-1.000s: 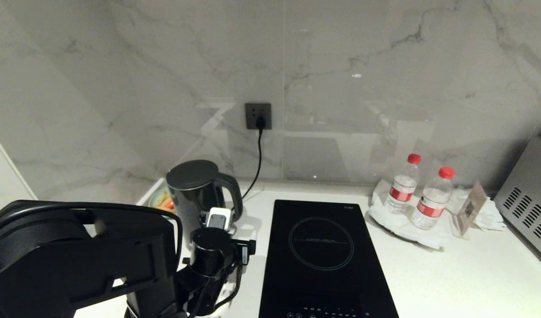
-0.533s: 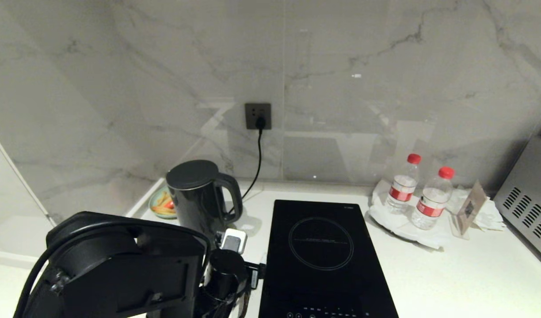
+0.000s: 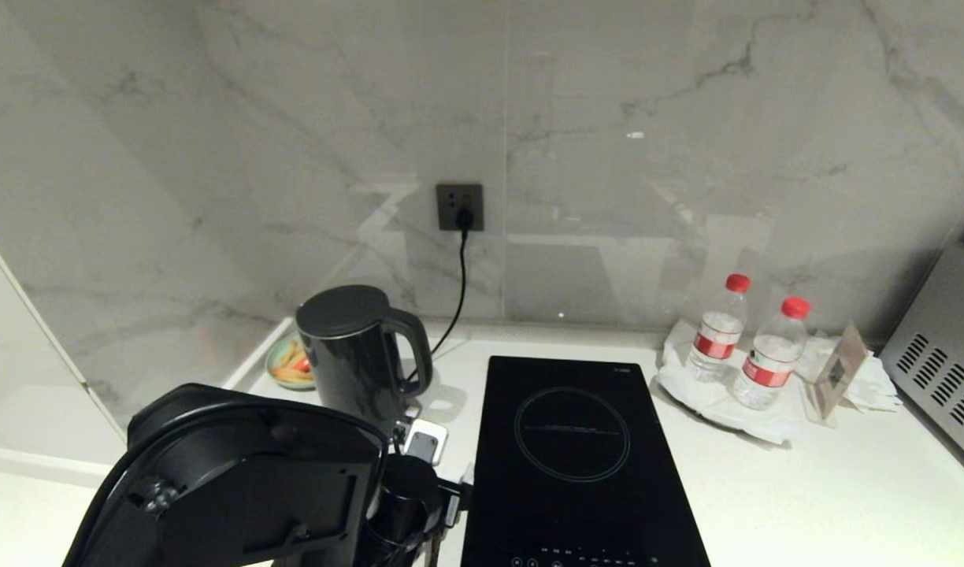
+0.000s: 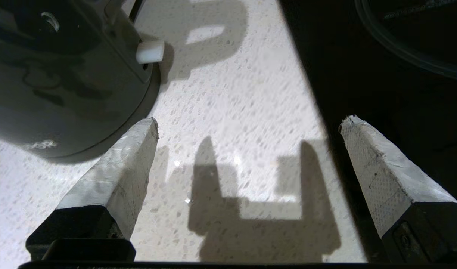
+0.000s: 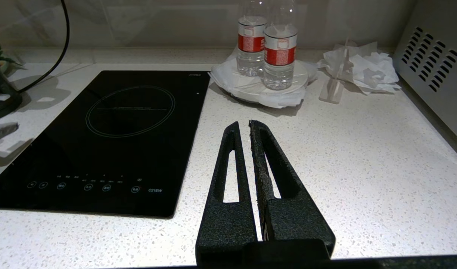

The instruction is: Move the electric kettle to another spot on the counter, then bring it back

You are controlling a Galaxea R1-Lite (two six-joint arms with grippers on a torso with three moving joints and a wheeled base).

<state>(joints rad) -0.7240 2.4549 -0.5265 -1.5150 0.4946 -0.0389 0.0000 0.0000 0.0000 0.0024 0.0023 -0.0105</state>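
The electric kettle (image 3: 356, 354), glossy black with a flat grey lid, stands upright at the back left of the counter (image 3: 805, 488), its loop handle turned toward the hob. In the left wrist view the kettle (image 4: 60, 74) shows its lower body. My left gripper (image 4: 251, 121) hangs open over bare counter (image 4: 232, 93) between the kettle's foot and the hob, with nothing between its fingers and one fingertip (image 4: 148, 129) just short of the kettle's base. The left arm (image 3: 253, 480) hides the counter in front of the kettle. My right gripper (image 5: 243, 122) is shut and empty, parked above the counter right of the hob.
A black induction hob (image 3: 576, 457) lies right of the kettle. Two water bottles (image 3: 718, 327) stand on a white plate at the back right, beside crumpled paper and a metal appliance (image 3: 939, 354). A cord runs from the wall socket (image 3: 460, 206). A small food dish (image 3: 289, 364) sits behind the kettle.
My left arm has moved slightly right toward the hob and sunk lower, its gripper staying open. The kettle has not moved.
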